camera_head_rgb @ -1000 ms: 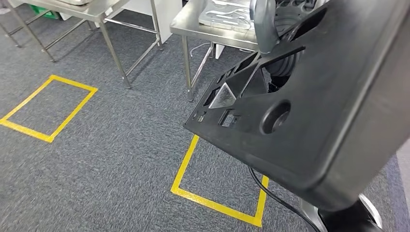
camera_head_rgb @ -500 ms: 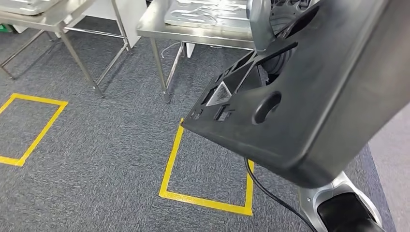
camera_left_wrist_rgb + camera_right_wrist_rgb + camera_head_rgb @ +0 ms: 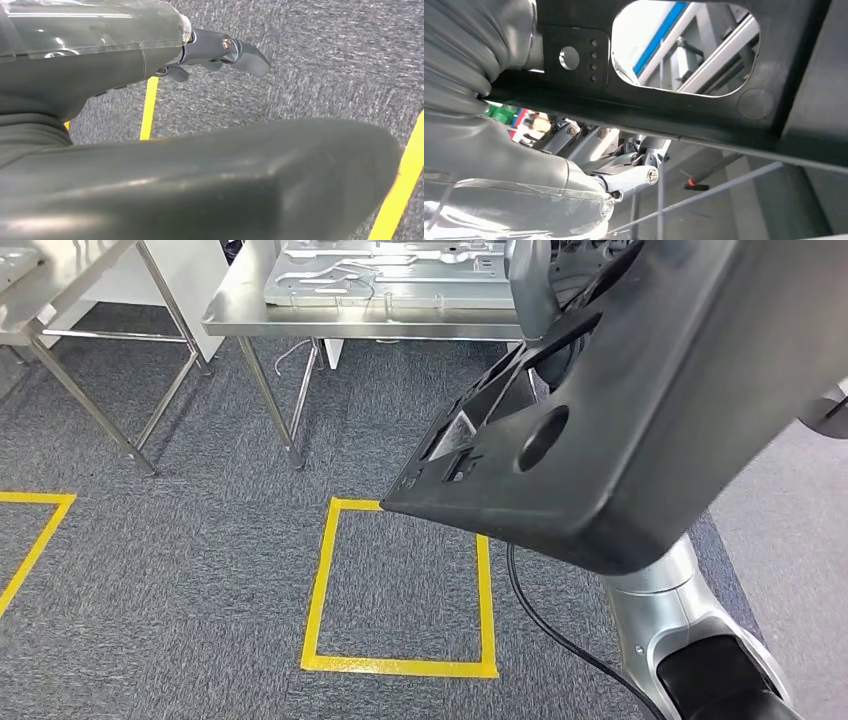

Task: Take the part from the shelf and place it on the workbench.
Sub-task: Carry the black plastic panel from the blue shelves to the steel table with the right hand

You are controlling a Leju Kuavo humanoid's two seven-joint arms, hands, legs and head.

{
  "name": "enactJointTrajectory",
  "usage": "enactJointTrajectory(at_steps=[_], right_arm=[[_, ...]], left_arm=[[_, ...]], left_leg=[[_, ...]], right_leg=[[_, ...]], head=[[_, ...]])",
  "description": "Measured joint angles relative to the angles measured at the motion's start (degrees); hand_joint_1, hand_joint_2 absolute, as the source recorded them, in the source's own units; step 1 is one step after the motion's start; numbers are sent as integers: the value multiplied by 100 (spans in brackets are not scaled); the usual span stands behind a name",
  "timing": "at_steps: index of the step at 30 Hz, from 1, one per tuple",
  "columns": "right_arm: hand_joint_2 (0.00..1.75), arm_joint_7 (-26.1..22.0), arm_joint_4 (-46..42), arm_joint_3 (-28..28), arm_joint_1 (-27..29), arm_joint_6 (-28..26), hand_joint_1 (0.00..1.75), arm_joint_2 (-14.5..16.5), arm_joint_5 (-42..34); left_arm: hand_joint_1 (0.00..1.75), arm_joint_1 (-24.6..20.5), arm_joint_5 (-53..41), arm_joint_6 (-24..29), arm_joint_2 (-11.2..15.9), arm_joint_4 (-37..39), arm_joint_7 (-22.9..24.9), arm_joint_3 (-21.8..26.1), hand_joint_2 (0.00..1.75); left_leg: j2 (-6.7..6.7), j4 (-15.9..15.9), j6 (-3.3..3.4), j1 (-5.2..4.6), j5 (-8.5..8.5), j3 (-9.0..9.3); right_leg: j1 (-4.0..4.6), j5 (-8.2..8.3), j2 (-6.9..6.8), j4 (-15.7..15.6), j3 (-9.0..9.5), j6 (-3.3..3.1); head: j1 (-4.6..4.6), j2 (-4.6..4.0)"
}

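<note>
Workbench (image 3: 370,322) far side behind the part (image 3: 640,430), itself cut off at top and right

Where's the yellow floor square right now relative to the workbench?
In the head view the yellow floor square lies on the grey carpet just in front of the steel workbench, partly under the black part.

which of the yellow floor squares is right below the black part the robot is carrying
The fully visible yellow square in front of the nearer steel table; the black part overhangs its far right corner. The other square, at the far left, is cut off by the frame.
</note>
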Motion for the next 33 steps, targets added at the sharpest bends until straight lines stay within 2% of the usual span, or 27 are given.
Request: enactJointTrajectory(at_steps=[2,4,6,8,9,10,11,13,14,15,16,18,20,21,23,24,25,26,27,28,29,30,33], right_arm=[[175,11,2,9,10,-10,175,-12,0],[175,19,-8,20,9,-14,175,-29,0],[175,21,-18,36,-2,-15,175,-44,0],[175,22,-17,63,9,-16,175,-53,0],[175,22,-14,75,22,-16,175,-59,0],[175,22,-12,87,32,-16,175,-66,0],[175,22,-10,96,34,-16,175,-73,0],[175,22,-9,109,23,-16,175,-79,0],[175,23,-9,116,12,-15,175,-79,0],[175,23,-10,124,3,-15,175,-79,0],[175,23,-11,131,-3,-15,175,-84,0],[175,25,-15,143,-12,-16,175,-92,0],[175,26,-19,148,-37,-18,175,-98,-1],[175,26,-20,151,-49,-19,175,-99,-3],[175,25,-14,162,-53,-22,175,-101,-10],[175,25,-8,169,-43,-23,175,-101,-13],[175,25,-3,179,-34,-26,175,-102,-16],[175,25,2,188,-29,-31,175,-102,-17],[175,25,4,198,-29,-38,175,-102,-18],[175,25,5,207,-27,-49,175,-102,-19],[175,22,7,214,-28,-67,175,-103,-19],[175,24,9,222,-25,-86,175,-104,-19],[175,36,5,234,-13,-126,175,-112,-14]], left_arm=[[0,-2,-16,-46,4,0,-15,2,0],[0,-4,-29,-59,3,0,-27,3,0],[0,-3,-36,-65,3,0,-32,3,0],[0,7,-32,-77,4,0,-33,4,0],[0,13,-28,-84,4,0,-33,4,0],[0,19,-25,-91,3,0,-33,5,0],[0,22,-23,-97,3,0,-33,5,0],[0,21,-22,-105,3,0,-36,6,0],[0,18,-22,-107,5,0,-39,7,0],[0,16,-22,-107,7,0,-44,7,0],[0,16,-22,-107,8,0,-52,8,0],[0,14,-22,-109,8,0,-71,8,0],[0,6,-29,-112,7,0,-93,8,0],[0,4,-33,-114,6,0,-101,8,0],[0,16,-41,-110,5,0,-108,9,0],[0,28,-45,-104,6,0,-109,11,0],[0,42,-50,-93,7,0,-111,13,0],[0,53,-54,-82,8,0,-113,15,0],[0,61,-58,-69,9,0,-114,16,0],[0,70,-60,-58,11,0,-115,19,0],[0,73,-66,-53,17,0,-115,24,0],[0,72,-71,-49,23,0,-114,31,0],[0,67,-89,-47,38,0,-108,55,0]], left_leg=[[-8,-86,36,-15,-6,30],[21,-153,88,2,26,60],[62,-211,133,22,49,93],[99,-213,149,23,35,101],[118,-209,146,25,23,105],[133,-202,135,28,8,114],[144,-191,121,33,-14,130],[157,-150,71,36,-76,170],[161,-125,38,29,-116,182],[167,-109,1,20,-156,193],[174,-101,-38,15,-192,202],[202,-109,-114,35,-248,243],[200,99,-172,61,-342,195],[184,388,-191,69,-446,57],[158,1226,-211,72,-698,-445],[154,1558,-212,71,-737,-697],[151,1685,-201,68,-647,-866],[149,1560,-176,62,-426,-913],[144,1220,-140,48,-117,-849],[129,807,-90,23,169,-721],[115,447,-41,-6,352,-583],[106,189,0,-34,413,-470],[104,-88,93,-67,270,-285]], right_leg=[[-14,-1,22,-7,-17,72],[-17,-68,-79,76,-48,134],[-21,-339,-261,550,-270,179],[-50,-673,-348,1339,-682,225],[-70,-742,-359,1625,-842,247],[-92,-699,-368,1711,-905,270],[-114,-544,-382,1546,-838,289],[-144,-137,-454,746,-446,315],[-140,-16,-486,381,-262,299],[-129,18,-509,156,-148,267],[-110,-14,-514,65,-103,221],[-90,-62,-473,48,-68,116],[-95,-107,-444,18,35,25],[-99,-138,-436,5,100,-12],[-75,-230,-413,4,210,-57],[-61,-282,-392,4,270,-64],[-49,-339,-368,4,339,-67],[-40,-401,-346,4,421,-65],[-35,-470,-330,3,514,-59],[-38,-543,-319,-6,605,-49],[-32,-607,-309,-18,673,-29],[-37,-654,-297,-42,717,-1],[-44,-619,-282,-61,783,116]], head=[[0,0],[1,0],[1,0],[0,0],[0,0],[0,0],[0,0],[0,0],[-1,0],[-1,0],[-1,0],[0,0],[0,0],[0,0],[0,0],[0,0],[0,0],[0,0],[0,0],[1,0],[1,0],[1,0],[0,0]])
